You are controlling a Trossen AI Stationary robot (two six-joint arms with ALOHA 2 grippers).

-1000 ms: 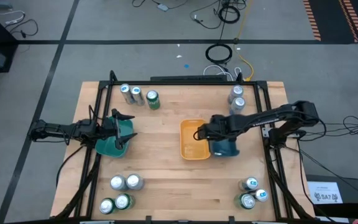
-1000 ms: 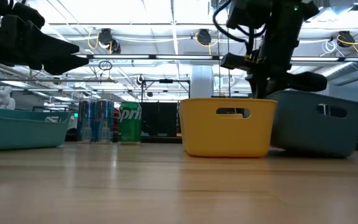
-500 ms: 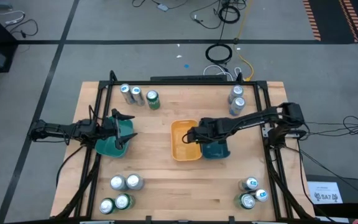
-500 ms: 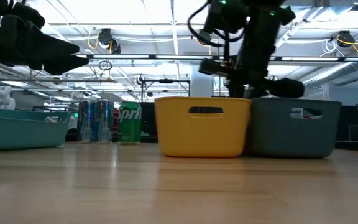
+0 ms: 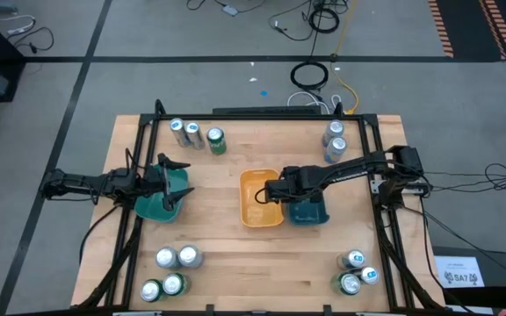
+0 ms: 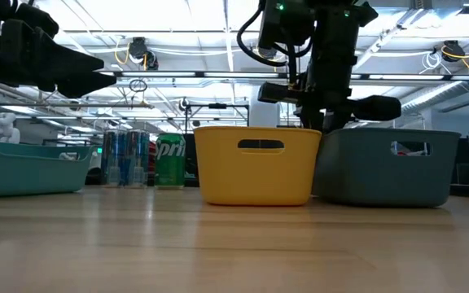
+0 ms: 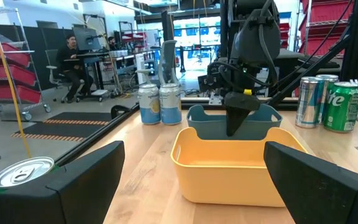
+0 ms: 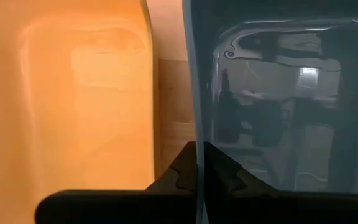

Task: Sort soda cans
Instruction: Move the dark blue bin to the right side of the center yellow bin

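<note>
1. I have the right hand [image 5: 281, 190] out over the middle of the surface [image 5: 235, 254], fingers pressed together and pinching the left rim of the blue bin [image 5: 308, 211]
2. In the right wrist view the blue rim runs straight into the closed fingertips [image 8: 194, 168], with the yellow bin [image 8: 79, 87] on the other side of that rim
3. The yellow bin [image 5: 261, 197] and the blue bin stand side by side at the centre, apparently touching (a sliver of wood shows between their lower walls in the wrist view)
4. My left hand [image 5: 172, 182] waits at the left edge with its fingers spread wide, over the teal bin [image 5: 158, 206], holding nothing
5. The soda cans are in clusters at the corners, all upright on the wood: two silver-blue ones and a green one [image 5: 216, 141] at the far left, two silver ones [image 5: 335, 140] at the far right
6. Four cans [image 5: 172, 270] stand at the near left, two silver-topped and two with green sides; three with blue markings [image 5: 356, 271] sit at the near right
7. No can is in either central bin as far as I can see
8. A seated person [image 7: 73, 59] shows at a desk far off in the room
</note>
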